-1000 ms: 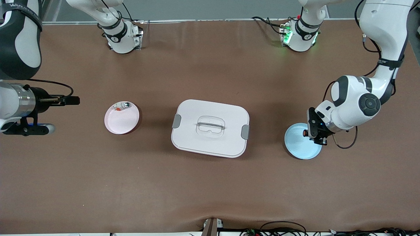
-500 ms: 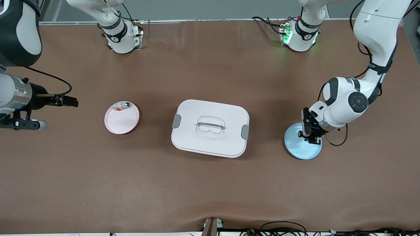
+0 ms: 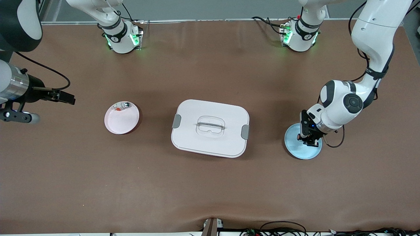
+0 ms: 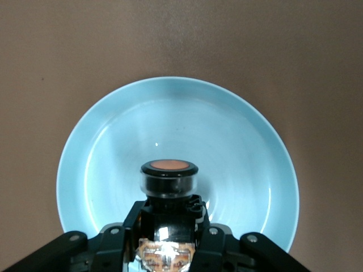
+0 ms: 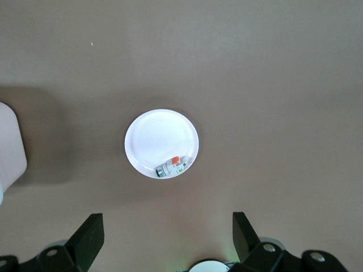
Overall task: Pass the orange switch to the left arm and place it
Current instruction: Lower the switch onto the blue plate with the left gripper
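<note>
The orange switch [image 4: 168, 177] is gripped between the clenched fingers of the left gripper [image 3: 306, 135], cap outward, and is held just over the blue plate [image 3: 297, 151] at the left arm's end of the table; judged from the gripper's move down, the switch is being lowered onto that plate. The box [image 3: 210, 127] stands on the table between the two plates, well apart from both grippers, so it is judged to be the obstacle that any crossing has to clear. The pink plate [image 3: 121, 119], with a small whitish-grey part [image 3: 122, 106] lying at its rim, is seen below the right gripper [image 5: 168, 235], which hangs released and wide over the right arm's end of the table; that arm is moving. Counted: one switch, one box, two plates, one grey part, two arms.
</note>
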